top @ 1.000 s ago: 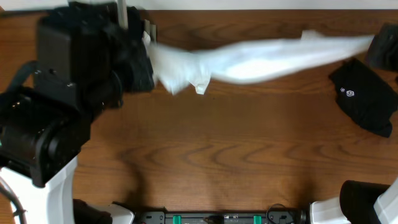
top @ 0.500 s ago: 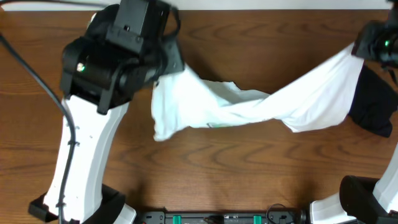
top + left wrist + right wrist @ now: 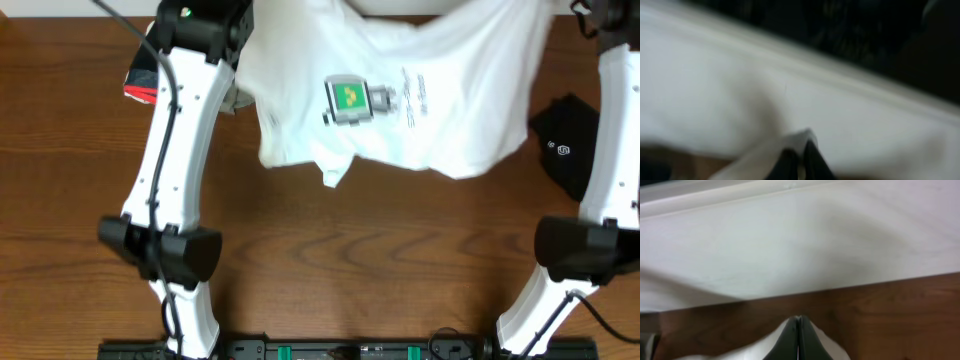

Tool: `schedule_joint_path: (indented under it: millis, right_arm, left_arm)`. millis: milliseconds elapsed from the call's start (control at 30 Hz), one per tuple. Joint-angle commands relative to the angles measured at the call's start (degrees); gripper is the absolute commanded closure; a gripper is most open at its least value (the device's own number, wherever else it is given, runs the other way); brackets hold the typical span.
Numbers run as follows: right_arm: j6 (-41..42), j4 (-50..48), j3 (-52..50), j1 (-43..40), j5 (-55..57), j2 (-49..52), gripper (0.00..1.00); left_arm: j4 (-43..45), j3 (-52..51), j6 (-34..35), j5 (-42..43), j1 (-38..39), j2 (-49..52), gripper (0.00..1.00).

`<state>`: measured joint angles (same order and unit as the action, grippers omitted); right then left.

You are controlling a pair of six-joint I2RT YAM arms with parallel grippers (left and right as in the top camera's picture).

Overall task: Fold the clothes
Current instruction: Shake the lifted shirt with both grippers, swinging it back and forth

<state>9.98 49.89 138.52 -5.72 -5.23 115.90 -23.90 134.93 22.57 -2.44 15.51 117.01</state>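
Overhead: white T-shirt (image 3: 440, 100) stretched between my arms over far side of desk (image 3: 350, 260), print up. Left pincer (image 3: 801, 160), right pincer (image 3: 798, 332): both clamped on shirt cloth. Risk: thin cloth slipping free; hem dragging black garment (image 3: 572, 150).

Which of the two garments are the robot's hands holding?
The white T-shirt with the green print, gripped by the left hand and right hand; the black garment lies loose on the table.
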Motion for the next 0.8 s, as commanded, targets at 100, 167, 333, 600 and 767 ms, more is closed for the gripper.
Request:
schedule_joint_path:
  millis: [100, 167, 333, 600, 767]
  right_arm:
    - [0.20, 1.44, 11.37, -1.88, -1.49, -3.37, 0.99]
    - [0.13, 4.11, 15.78, -2.73, -1.60, -4.00, 0.99]
    - [-1.11, 13.86, 22.56, -5.18, -3.19, -7.04, 0.99]
    - [-1.49, 40.57, 21.77, -6.14, -2.95, -8.66, 0.99]
    - [-2.54, 47.39, 14.38, -5.35, -1.84, -8.48, 0.99]
  left_arm:
    - [2.05, 10.25, -5.22, -3.41, 0.20, -4.35, 0.94]
    - [-0.79, 13.16, -5.33, -3.19, 0.15, -5.77, 0.94]
    - [-12.81, 15.80, -6.03, -3.15, 0.20, -13.51, 0.94]
    - [-50.23, 14.75, 2.14, -2.16, 0.22, -18.45, 0.94]
    - [-65.40, 8.09, 5.20, 5.49, 0.33, -14.21, 0.94]
